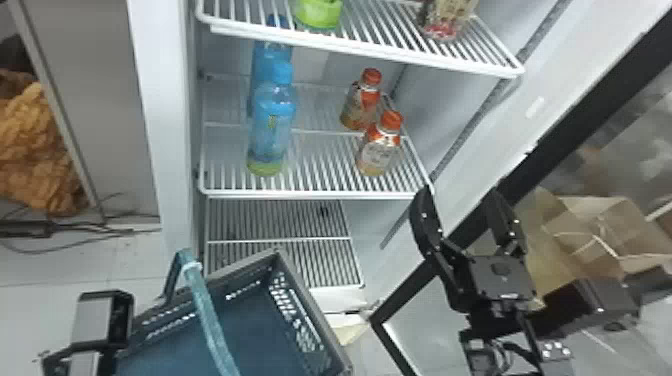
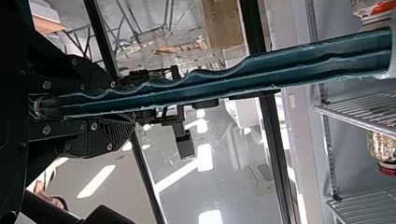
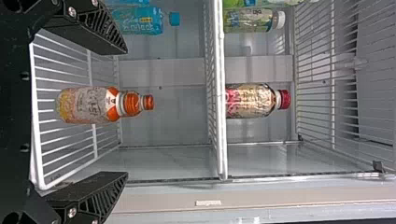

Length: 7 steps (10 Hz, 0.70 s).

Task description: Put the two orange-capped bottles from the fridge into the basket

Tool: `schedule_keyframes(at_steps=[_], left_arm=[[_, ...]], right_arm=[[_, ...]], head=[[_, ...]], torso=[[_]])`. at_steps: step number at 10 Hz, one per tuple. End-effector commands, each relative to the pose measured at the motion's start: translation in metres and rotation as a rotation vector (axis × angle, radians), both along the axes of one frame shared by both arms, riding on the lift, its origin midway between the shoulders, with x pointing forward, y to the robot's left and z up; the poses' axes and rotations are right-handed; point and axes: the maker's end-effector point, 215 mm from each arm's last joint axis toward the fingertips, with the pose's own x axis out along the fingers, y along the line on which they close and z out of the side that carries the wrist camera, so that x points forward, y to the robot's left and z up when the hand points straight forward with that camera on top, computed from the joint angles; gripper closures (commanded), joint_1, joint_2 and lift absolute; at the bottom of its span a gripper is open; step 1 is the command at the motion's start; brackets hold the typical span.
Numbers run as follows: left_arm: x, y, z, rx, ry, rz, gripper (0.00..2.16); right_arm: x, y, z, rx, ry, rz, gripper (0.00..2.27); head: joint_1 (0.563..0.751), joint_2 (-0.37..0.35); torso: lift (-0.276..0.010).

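Note:
Two orange-capped bottles stand on the fridge's middle shelf, the front bottle [image 1: 380, 145] to the right of and before the rear bottle [image 1: 361, 102]. My right gripper [image 1: 460, 195] is open and empty beside the shelf's front right corner. In the right wrist view, both tips of the right gripper [image 3: 126, 112] are apart, with the orange-capped bottles [image 3: 88, 105] lined up beyond them. The blue basket [image 1: 295, 305] is low in front of the fridge, its teal handle [image 1: 207, 315] raised. In the left wrist view, my left gripper [image 2: 84, 105] is shut on the teal handle [image 2: 210, 84].
Blue bottles [image 1: 272, 125] stand on the left of the same shelf [image 1: 320, 195]. The upper shelf [image 1: 360, 47] holds a red-bottomed bottle [image 1: 445, 20] and a green one [image 1: 319, 12]. The open door's black frame [image 1: 405, 305] runs behind my right arm, near brown cardboard [image 1: 590, 225].

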Motion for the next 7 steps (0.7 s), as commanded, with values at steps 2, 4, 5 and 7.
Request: schedule_keyframes(at_steps=[2, 4, 5, 7], left_arm=[[-0.0001, -0.0001, -0.0005, 0.002, 0.0, 0.0, 1.19], [-0.0001, -0.0001, -0.0005, 0.002, 0.0, 0.0, 1.19], [-0.0001, -0.0001, -0.0005, 0.002, 0.0, 0.0, 1.19], [-0.0007, -0.0006, -0.0003, 0.001, 0.0, -0.002, 1.19]], right_arm=[[0.0004, 0.0006, 0.0042, -0.018, -0.007, 0.0, 0.12], [0.0003, 0.0002, 0.0042, -0.016, -0.007, -0.002, 0.11], [0.0003, 0.0002, 0.0042, -0.016, -0.007, -0.002, 0.11], [0.003, -0.0013, -0.0007, -0.017, -0.002, -0.005, 0.11]], head=[[0.695, -0.35], [0.695, -0.35], [0.695, -0.35], [0.695, -0.35]], torso=[[-0.235], [-0.235], [-0.235], [-0.235]])
